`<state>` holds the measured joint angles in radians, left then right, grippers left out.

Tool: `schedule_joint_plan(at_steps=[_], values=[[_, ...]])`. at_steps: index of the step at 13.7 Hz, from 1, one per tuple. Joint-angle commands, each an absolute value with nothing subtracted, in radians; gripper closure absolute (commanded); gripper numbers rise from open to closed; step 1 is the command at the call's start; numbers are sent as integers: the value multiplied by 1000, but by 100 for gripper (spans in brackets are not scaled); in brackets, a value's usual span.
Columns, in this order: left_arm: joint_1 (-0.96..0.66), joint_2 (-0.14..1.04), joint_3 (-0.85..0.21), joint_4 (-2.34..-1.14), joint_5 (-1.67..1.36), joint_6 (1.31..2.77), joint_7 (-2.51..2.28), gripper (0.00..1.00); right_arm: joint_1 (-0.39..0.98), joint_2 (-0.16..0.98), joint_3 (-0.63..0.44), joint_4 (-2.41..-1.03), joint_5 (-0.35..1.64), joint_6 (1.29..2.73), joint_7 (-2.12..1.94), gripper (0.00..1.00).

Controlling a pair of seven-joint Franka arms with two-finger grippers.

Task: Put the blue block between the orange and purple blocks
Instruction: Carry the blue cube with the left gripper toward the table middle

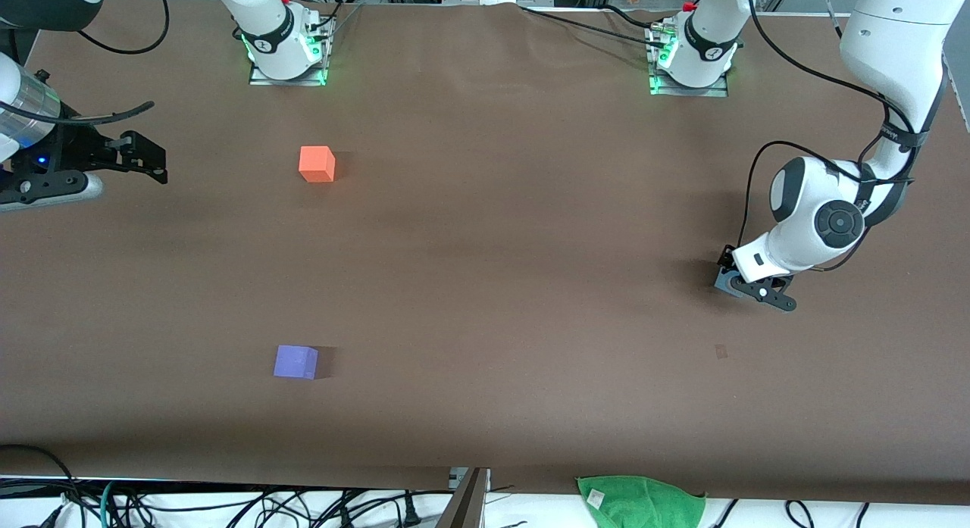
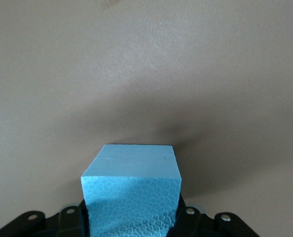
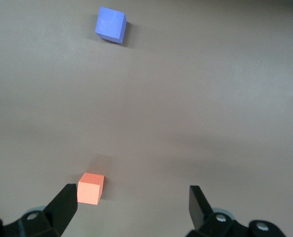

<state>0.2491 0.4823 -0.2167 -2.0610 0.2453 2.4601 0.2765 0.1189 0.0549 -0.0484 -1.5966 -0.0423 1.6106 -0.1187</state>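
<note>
The green cloth lies on the bench edge closest to the front camera, well clear of both hands.

The purple block rests flat on the bench toward the right arm's end, well apart from both hands. In the right wrist view it sits far out ahead of the right hand's fingers.

The left hand is down at the bench surface toward the left arm's end. Its arm comes down from its base, bends sharply at the elbow, and the wrist turns so the fingers point down at the bench. The left hand's fingers are clamped on the blue block: the left wrist view shows the block filling the gap between the two dark fingers, its pale top face up, its pebbled side facing the camera. From the front only a sliver of the block shows under the wrist. Whether it touches the bench cannot be told.

The orange block sits flat, farther from the front camera than the purple one and roughly in line with it. The right wrist view shows it just ahead of one finger of the right hand.

The right hand waits in the air over the right arm's end of the bench, pointing almost straight down, fingers spread wide and holding nothing.
</note>
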Motion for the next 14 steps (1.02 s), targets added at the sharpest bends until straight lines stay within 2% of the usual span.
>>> schedule_joint_plan(at_steps=[1,4,6,10,13,14], values=[[256,421,-273,-2034,261,2361,214,94,112,55,-44,-1588,-25,1611,-114,0],[252,388,-437,-1912,235,2086,-4,94,112,55,-44,-1588,-25,1611,-114,0],[207,408,-541,-1836,233,2013,-261,92,112,55,-44,-1588,-25,1611,-114,0],[-36,540,-560,-1671,224,2011,-672,91,112,54,-44,-1588,-25,1611,-114,0],[-213,707,-552,-1525,235,2023,-826,90,112,54,-44,-1588,-25,1611,-114,0],[-275,754,-531,-1478,238,2035,-862,87,112,54,-44,-1588,-25,1611,-114,0]])
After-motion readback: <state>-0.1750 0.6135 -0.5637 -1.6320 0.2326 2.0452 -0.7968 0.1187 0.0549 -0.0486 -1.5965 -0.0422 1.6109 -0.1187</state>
